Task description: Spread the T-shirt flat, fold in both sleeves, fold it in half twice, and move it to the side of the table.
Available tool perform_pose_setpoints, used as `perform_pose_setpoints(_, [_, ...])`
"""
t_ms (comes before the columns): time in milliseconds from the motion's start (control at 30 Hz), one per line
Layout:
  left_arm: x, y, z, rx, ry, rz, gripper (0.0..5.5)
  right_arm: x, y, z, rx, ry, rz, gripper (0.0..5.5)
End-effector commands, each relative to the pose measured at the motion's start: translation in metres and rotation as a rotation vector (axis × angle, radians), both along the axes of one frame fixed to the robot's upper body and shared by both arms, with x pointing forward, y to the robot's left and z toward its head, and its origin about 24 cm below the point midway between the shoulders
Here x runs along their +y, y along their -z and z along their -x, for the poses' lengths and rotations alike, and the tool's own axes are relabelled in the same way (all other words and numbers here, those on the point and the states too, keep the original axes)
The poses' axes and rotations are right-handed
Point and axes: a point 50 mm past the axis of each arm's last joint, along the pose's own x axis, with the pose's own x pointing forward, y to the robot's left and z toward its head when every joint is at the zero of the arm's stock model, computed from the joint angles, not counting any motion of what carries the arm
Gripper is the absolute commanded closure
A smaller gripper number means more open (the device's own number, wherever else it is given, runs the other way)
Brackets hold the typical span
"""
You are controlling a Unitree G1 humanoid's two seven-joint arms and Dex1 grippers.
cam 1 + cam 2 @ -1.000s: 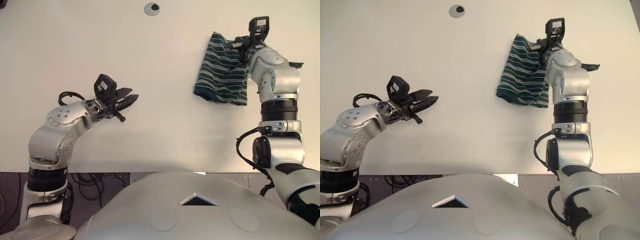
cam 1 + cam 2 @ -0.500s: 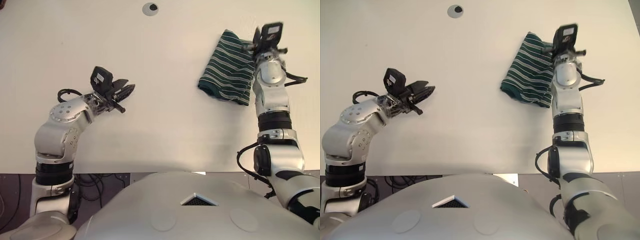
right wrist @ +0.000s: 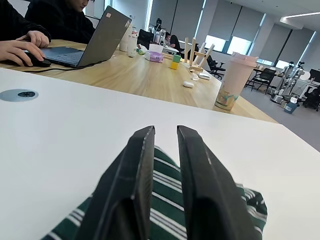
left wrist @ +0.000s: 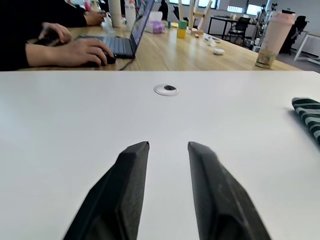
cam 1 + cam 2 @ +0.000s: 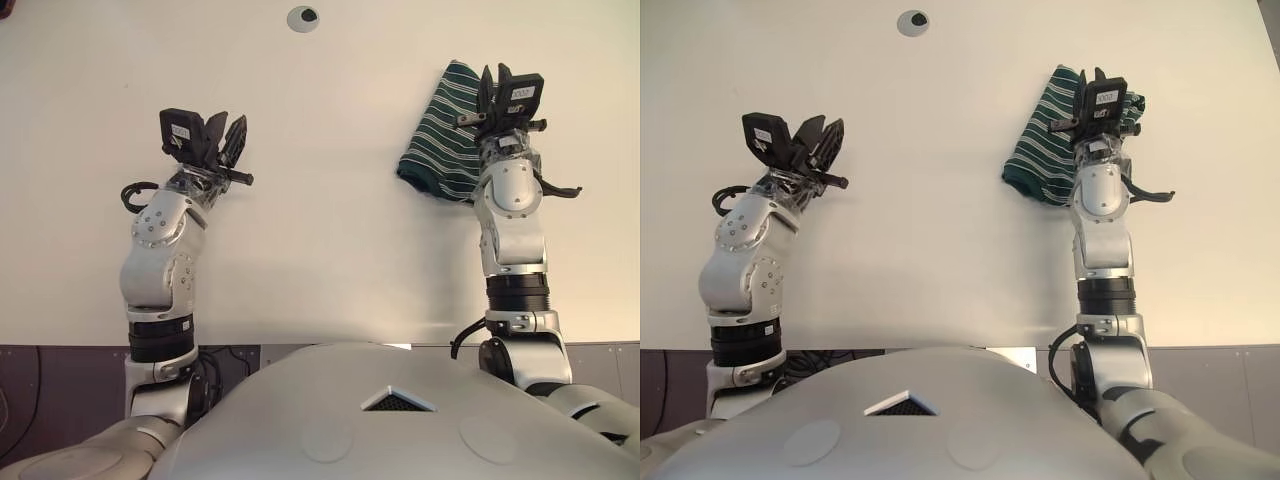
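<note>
Folded T-shirt (image 5: 440, 150), dark green with white stripes, lies as a compact bundle on the far right part of the white table (image 5: 320, 250), well apart from the cable grommet (image 5: 303, 17). Right gripper (image 5: 494, 75) sits over the bundle's right side, fingers pointing away from the robot. Left gripper (image 5: 230, 128) is raised over bare table on the left, well apart from the shirt.

Tool state: the left gripper's fingers are apart with nothing between them. The right gripper's fingers are a narrow gap apart, with no cloth between them.

Judged risks:
- The right fingertips are well above the stripes. If they dip and catch a layer as the arm pulls off, the top fold could drag open and undo the folding.
- The bundle looks loose at its near left corner. A sideways nudge from the wrist could skew it.
- The fingers do not touch the cloth now.

View differences:
- The head views give the shirt's outline and its place on the table, but the right arm covers the bundle's right edge there.
- The right wrist view gives the finger gap and the striped cloth directly below.
- The left wrist view gives its own parted fingers, the grommet ahead and just the shirt's end.
</note>
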Motion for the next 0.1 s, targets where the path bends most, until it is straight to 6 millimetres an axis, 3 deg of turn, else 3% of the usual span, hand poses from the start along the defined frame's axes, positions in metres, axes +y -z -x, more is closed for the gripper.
perform_pose_setpoints(33, [-0.0042, 0.0067, 0.0013, -0.008, -0.033, -0.015, 4.09, 0.0081, 0.0042, 0.0066, 0.021, -0.015, -0.034, 4.7])
perform_pose_setpoints(100, [-0.003, 0.0072, 0.0015, -0.019, -0.051, -0.023, 4.09, 0.009, 0.0051, 0.0085, 0.025, -0.015, -0.035, 4.7])
